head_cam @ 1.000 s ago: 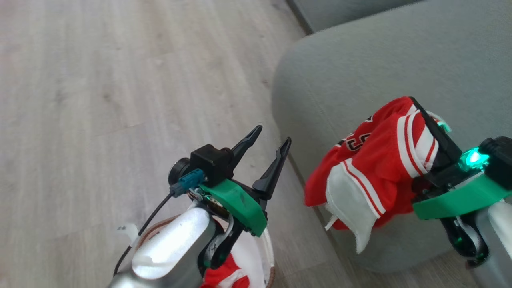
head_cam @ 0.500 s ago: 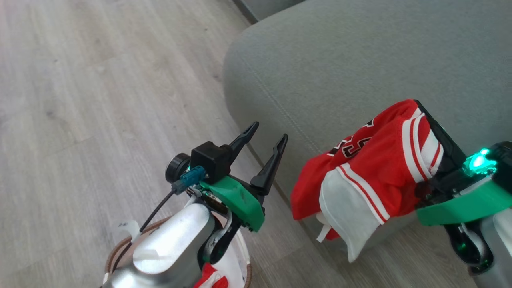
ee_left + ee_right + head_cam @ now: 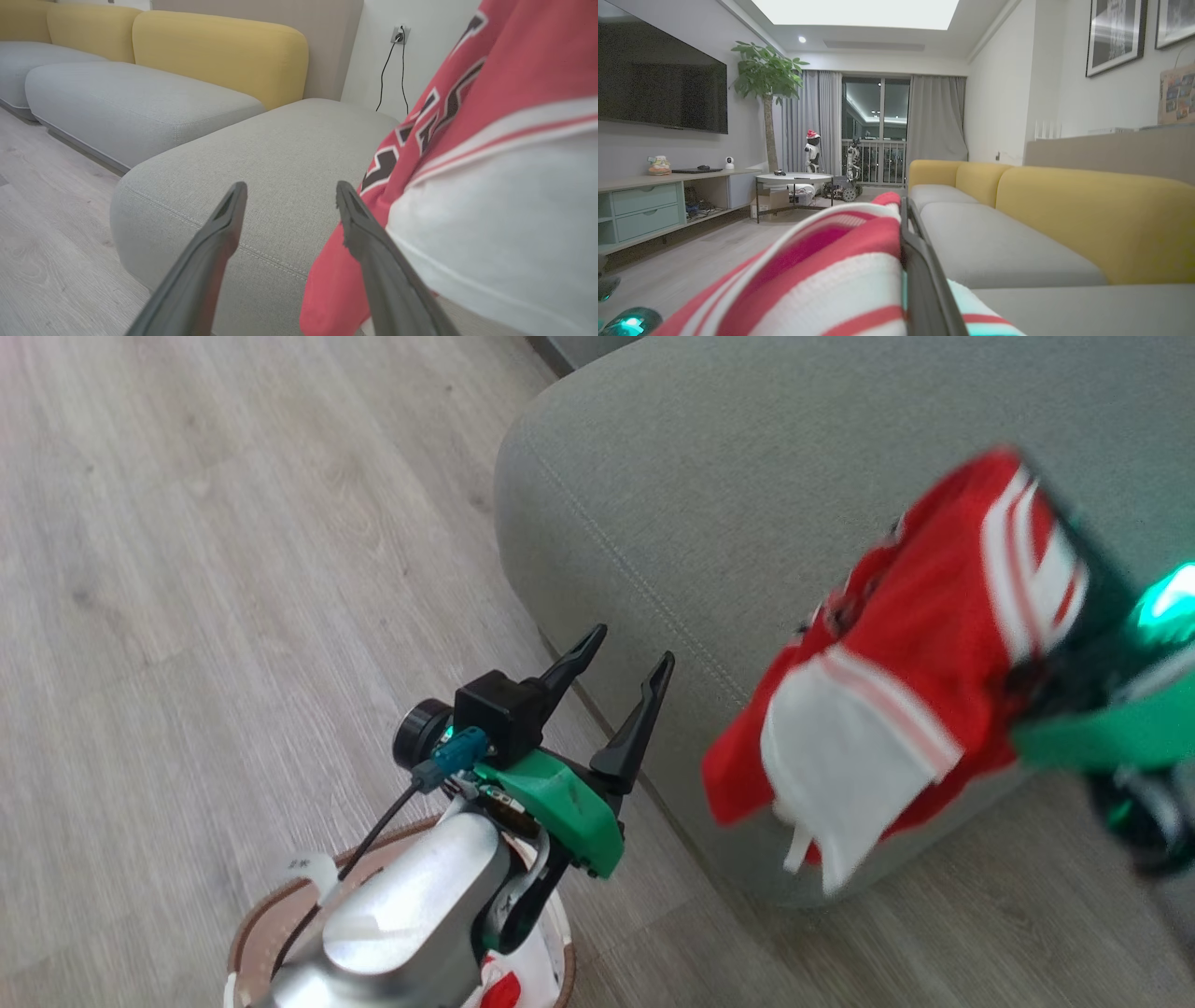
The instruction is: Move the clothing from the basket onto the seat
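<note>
Red mesh clothing (image 3: pixel 896 691) with white-and-red striped trim, a white panel and black-and-white outlined figures hangs bunched in the air at the front corner of the large grey-green upholstered seat (image 3: pixel 700 476). Its upper part is over the cushion top, and its white hem dangles past the seat's side toward the pale wood-plank floor (image 3: pixel 233 569). It is blurred in the head view, so I cannot tell whether any of it touches the fabric. The right gripper (image 3: pixel 1027 467) has its long dark fingers clamped on the striped edge. The right wrist view shows one finger (image 3: pixel 920 275) pressed against the folded trim, the other hidden under cloth.

This piece is out of the small oval white basket with the brown woven-look rim (image 3: pixel 266 919) and has been carried to the seat. As I judge it, it is not yet laid down: it needs bringing further in over the cushion and letting go.

The left gripper (image 3: pixel 631 649) is poised near the seat's corner, beside the garment, its fingers apart and holding nothing. The basket sits on the floor below its silver forearm, near the seat. A scrap of red and white (image 3: pixel 499 989) shows inside the basket, so at least one more piece seems left to fetch; the arm hides how much.
</note>
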